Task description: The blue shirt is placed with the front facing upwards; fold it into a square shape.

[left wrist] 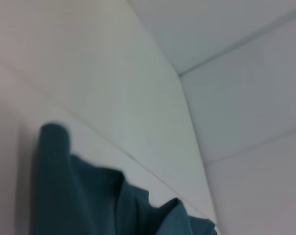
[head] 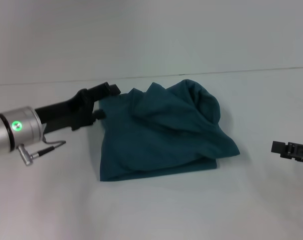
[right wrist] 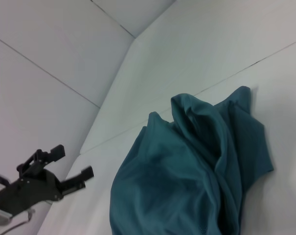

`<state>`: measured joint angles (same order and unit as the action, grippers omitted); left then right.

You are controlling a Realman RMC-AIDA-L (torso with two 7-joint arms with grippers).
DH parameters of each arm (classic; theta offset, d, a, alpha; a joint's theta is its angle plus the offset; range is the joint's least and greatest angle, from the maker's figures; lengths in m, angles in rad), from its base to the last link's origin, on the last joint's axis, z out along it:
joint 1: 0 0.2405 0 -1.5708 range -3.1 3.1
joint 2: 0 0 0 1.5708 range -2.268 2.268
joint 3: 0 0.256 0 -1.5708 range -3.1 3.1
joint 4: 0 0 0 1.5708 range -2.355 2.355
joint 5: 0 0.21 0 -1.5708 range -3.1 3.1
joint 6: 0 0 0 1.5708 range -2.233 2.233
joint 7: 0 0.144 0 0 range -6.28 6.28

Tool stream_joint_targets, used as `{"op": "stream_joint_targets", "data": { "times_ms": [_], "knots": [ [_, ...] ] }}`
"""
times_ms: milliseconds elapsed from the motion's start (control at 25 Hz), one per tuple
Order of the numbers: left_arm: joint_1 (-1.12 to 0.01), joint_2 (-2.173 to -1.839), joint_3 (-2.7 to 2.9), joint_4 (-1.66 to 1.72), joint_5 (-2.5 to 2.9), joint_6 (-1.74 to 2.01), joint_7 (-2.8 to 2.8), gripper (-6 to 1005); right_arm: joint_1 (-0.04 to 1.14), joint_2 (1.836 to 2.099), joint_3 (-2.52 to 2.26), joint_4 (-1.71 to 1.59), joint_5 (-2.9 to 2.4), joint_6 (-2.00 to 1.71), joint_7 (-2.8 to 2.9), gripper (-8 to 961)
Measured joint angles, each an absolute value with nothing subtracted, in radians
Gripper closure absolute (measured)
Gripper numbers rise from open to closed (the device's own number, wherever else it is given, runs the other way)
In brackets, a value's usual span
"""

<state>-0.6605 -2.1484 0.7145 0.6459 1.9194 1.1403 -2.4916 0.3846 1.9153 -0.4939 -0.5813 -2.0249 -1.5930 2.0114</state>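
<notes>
Head view: dark teal-blue cotton shirt (head: 164, 132) lies bunched on white counter (head: 151, 215); left hand (head: 102, 102) spread empty at its far-left edge, right hand (head: 291, 150) unreadable — regrasp may snag several layers.

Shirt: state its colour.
The shirt is plain dark teal-blue, no lettering showing; clearest in the head view.

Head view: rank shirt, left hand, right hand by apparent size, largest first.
1. blue shirt, crumpled heap on the table.
2. left hand, open, at the shirt's edge.
3. right hand, smallest, but cropped by the frame edge, so unsure.
</notes>
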Motion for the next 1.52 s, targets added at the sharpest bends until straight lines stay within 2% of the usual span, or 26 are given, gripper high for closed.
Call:
{"op": "stream_joint_targets", "data": {
  "times_ms": [160,440,800,1200,1520],
  "knots": [
    [-0.681,-2.134,0.71,0.511,1.91,1.11,-2.503,64,0.384,1.916,-0.494,-0.581,-2.025,-1.591,2.008,71],
    [-0.701,-2.156,0.719,0.449,1.908,1.025,-2.46,69,0.388,1.916,-0.494,-0.579,-2.037,-1.585,2.007,70],
    [-0.711,-2.159,0.724,0.523,1.831,1.099,-2.458,79,0.391,1.916,-0.491,-0.571,-2.049,-1.581,2.006,69],
    [-0.734,-2.159,0.86,0.417,1.844,0.844,-2.457,90,0.393,1.917,-0.491,-0.571,-2.05,-1.58,2.006,71],
    [-0.68,-2.157,0.775,0.565,1.842,1.091,-2.448,99,0.393,1.916,-0.488,-0.571,-2.049,-1.582,2.006,70]
  ]
}}
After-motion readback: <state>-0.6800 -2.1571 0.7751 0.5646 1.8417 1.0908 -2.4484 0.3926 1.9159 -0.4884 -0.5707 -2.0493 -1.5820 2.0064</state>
